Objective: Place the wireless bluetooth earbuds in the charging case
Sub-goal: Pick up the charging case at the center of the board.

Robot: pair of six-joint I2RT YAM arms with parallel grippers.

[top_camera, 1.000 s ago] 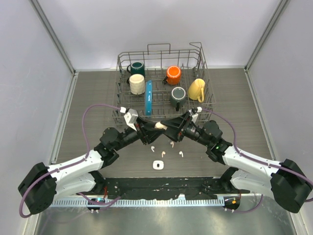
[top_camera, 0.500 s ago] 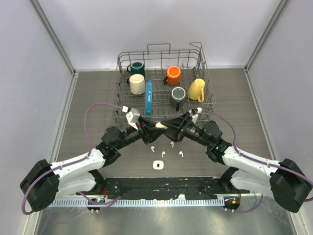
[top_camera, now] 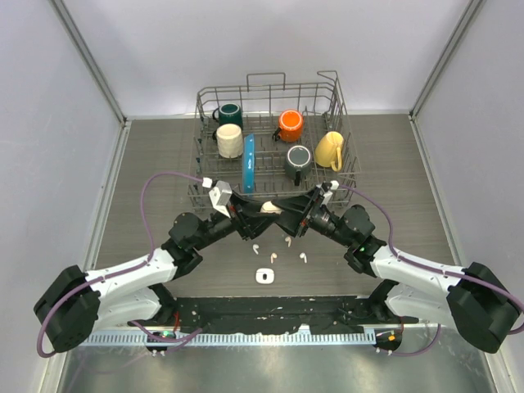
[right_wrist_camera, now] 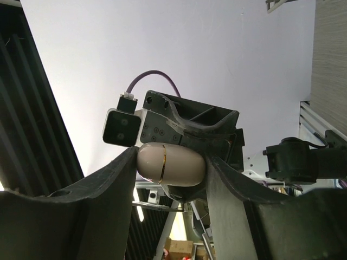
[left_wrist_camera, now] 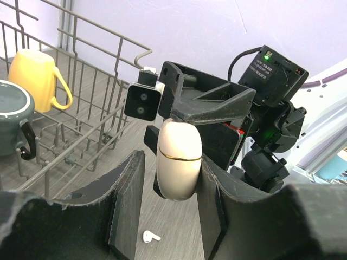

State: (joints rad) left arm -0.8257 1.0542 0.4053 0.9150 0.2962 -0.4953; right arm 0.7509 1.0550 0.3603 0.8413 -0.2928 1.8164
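Observation:
A pale pink-beige charging case (top_camera: 268, 208) with a gold seam hangs above the table where both grippers meet. My right gripper (right_wrist_camera: 172, 162) is shut on the case (right_wrist_camera: 171, 164), one finger at each end. My left gripper (left_wrist_camera: 172, 165) stands open around the same case (left_wrist_camera: 179, 157): its right finger touches the shell and a gap shows at its left finger (left_wrist_camera: 130, 189). Small earbuds lie on the table below (top_camera: 255, 246), (top_camera: 287, 241), (top_camera: 273, 257), (top_camera: 303, 257). One white earbud (left_wrist_camera: 150, 236) shows under the left jaws.
A small white case-like object (top_camera: 264, 276) lies near the arm bases. Behind the grippers stands a wire dish rack (top_camera: 201, 185) holding several mugs, among them a yellow mug (top_camera: 329, 149) and an orange mug (top_camera: 290, 124), and a blue item (top_camera: 249, 163).
The left arm has shifted slightly toward the case. The case stays in the right gripper, and the earbuds on the table have not moved.

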